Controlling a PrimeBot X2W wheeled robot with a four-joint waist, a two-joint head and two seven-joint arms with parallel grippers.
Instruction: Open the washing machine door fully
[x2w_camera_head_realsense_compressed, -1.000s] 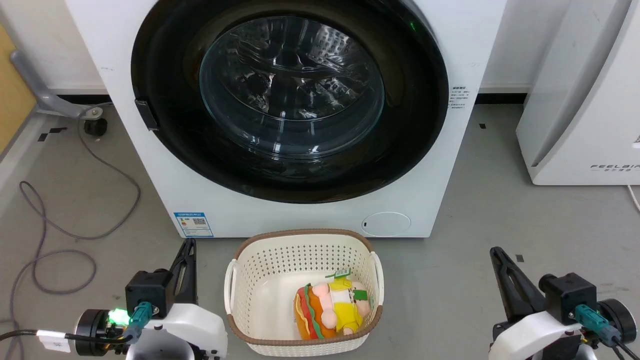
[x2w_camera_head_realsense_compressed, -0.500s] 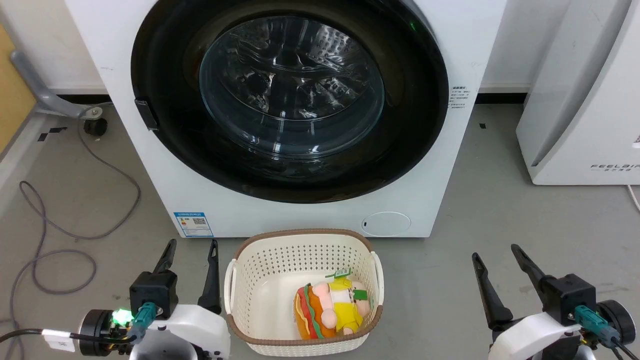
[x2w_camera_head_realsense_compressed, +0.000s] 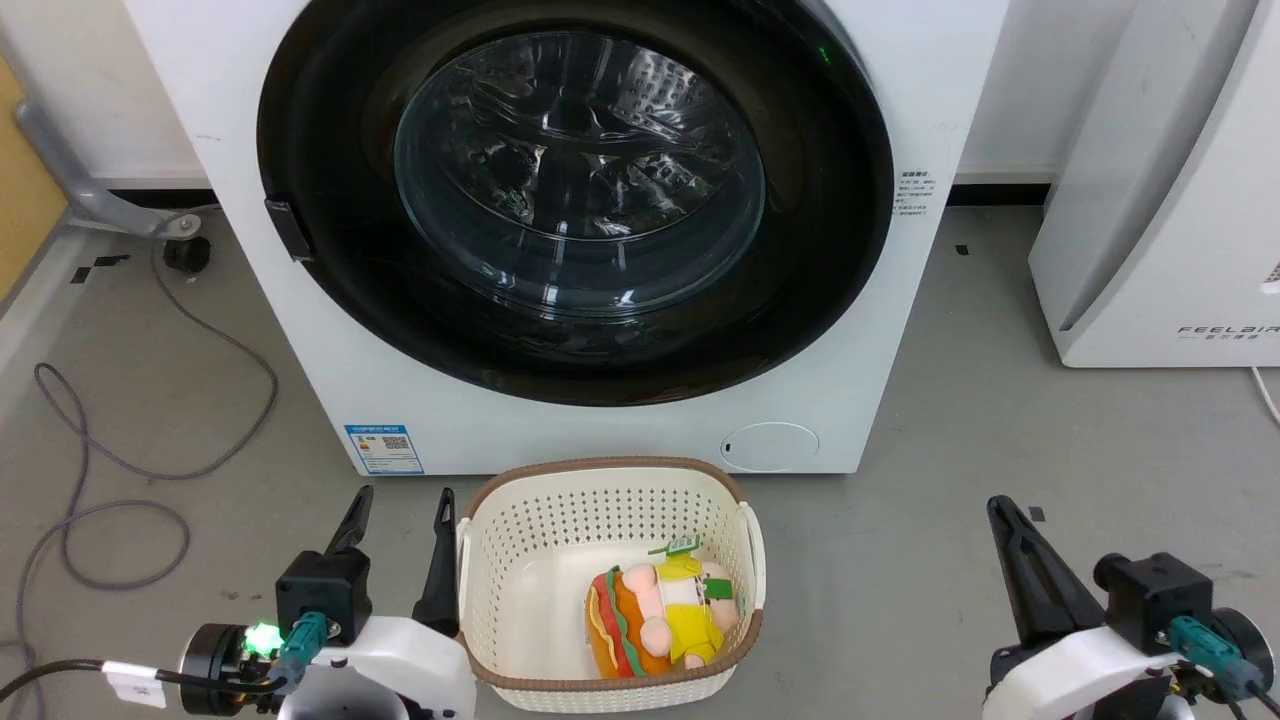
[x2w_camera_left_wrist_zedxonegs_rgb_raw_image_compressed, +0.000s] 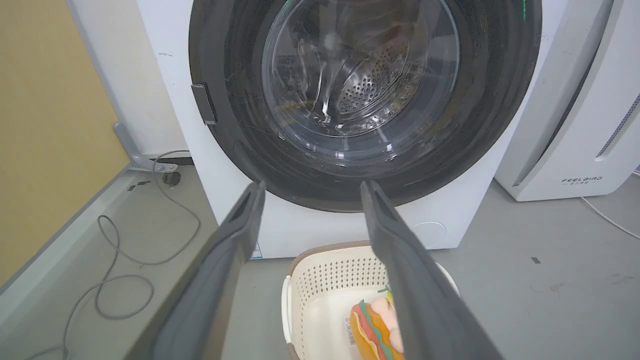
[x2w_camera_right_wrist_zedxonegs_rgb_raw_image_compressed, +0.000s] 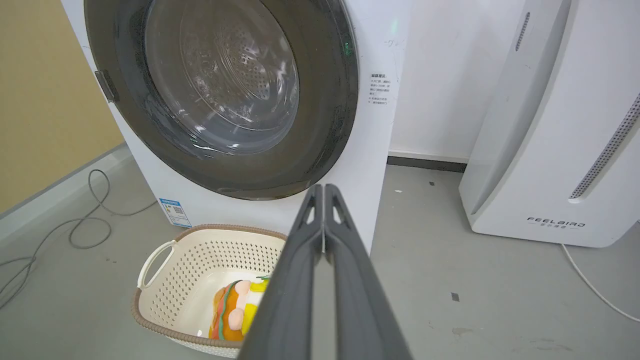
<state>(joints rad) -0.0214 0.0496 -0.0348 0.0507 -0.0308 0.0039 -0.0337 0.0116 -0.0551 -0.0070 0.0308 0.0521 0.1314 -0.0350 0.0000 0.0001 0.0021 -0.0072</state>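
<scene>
Washing machine door closed flush; side tab unobstructed; left fingers spread, right fingers clenched, empty.

Left hand spread, right hand closed.

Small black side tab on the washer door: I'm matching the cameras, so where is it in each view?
Head view: small black side tab at left rim of the glossy black door, upper left.
Left wrist view: tab left of centre, upper half.
Right wrist view: tab far upper left.
Shared landmark: cream perforated plastic basket below the door.
</scene>
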